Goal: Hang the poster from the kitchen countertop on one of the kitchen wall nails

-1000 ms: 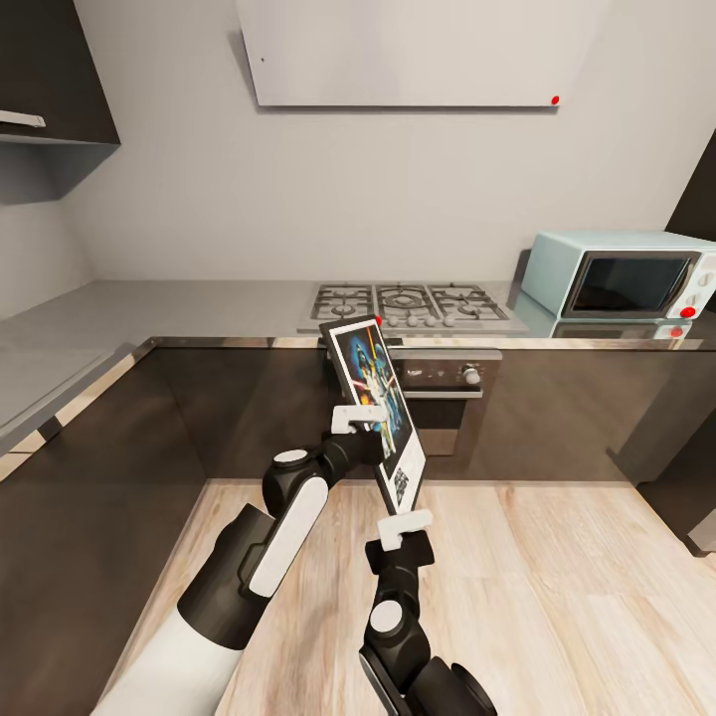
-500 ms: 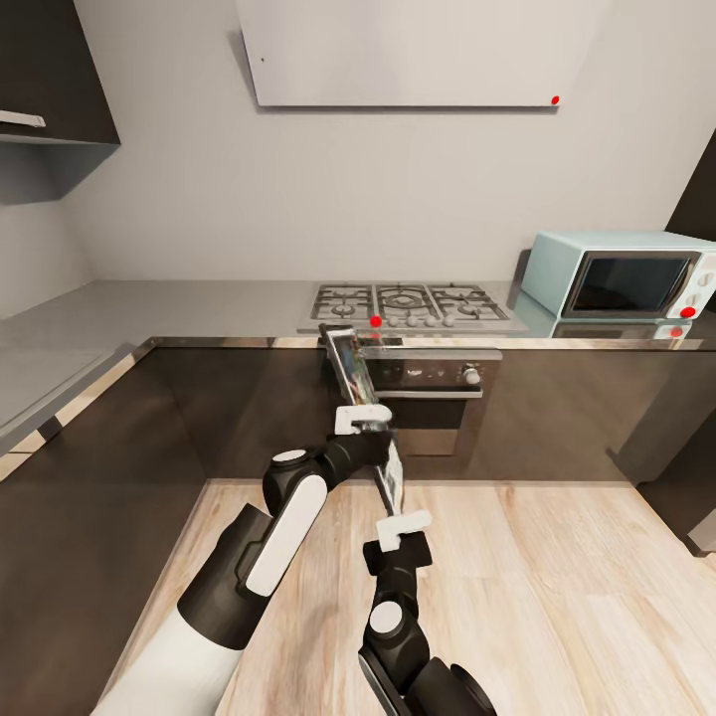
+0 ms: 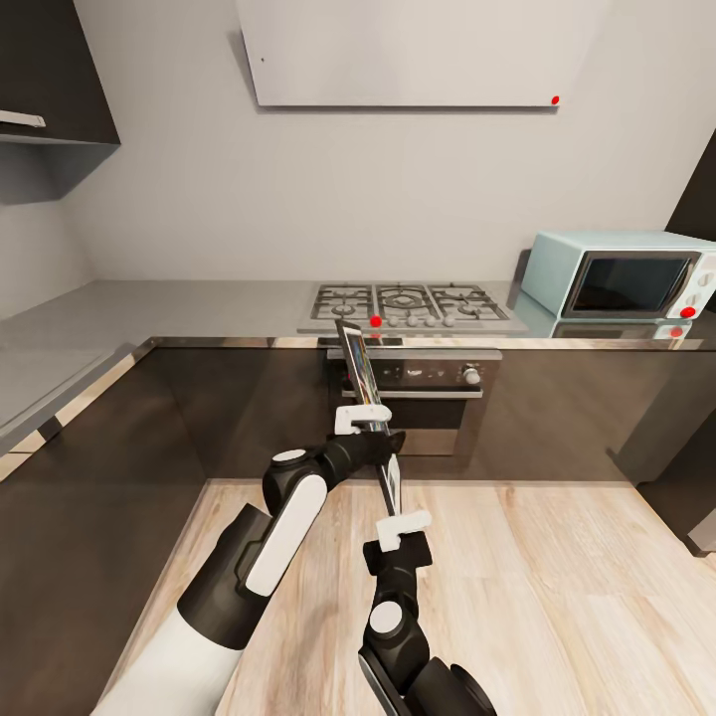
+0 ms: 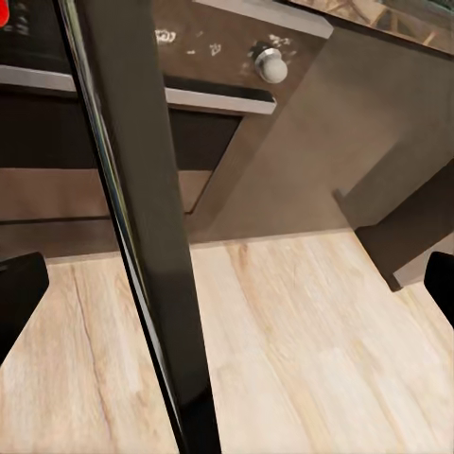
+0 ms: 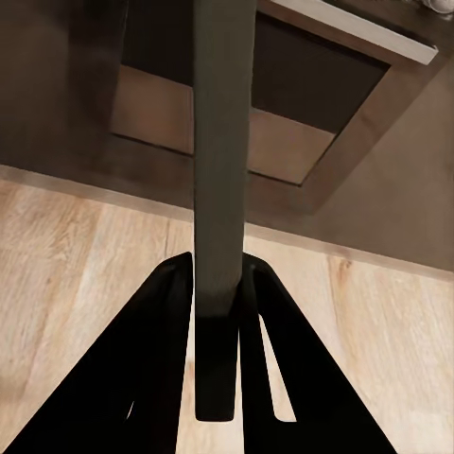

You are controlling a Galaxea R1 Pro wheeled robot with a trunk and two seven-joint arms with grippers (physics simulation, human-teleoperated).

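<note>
Poster (image 3: 366, 408) — edge-on, upright, clamped at lower edge between right fingers (image 5: 175, 312); left fingers (image 4: 19, 293) spread wide — poster between, untouched.

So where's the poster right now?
Head view: the poster is held edge-on mid-frame, in front of the oven, the right gripper clamping its lower edge.

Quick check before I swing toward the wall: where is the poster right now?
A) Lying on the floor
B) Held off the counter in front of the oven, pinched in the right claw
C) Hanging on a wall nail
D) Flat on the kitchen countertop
B: the poster stands nearly edge-on before the oven, its lower edge between the right claw fingers.
</note>
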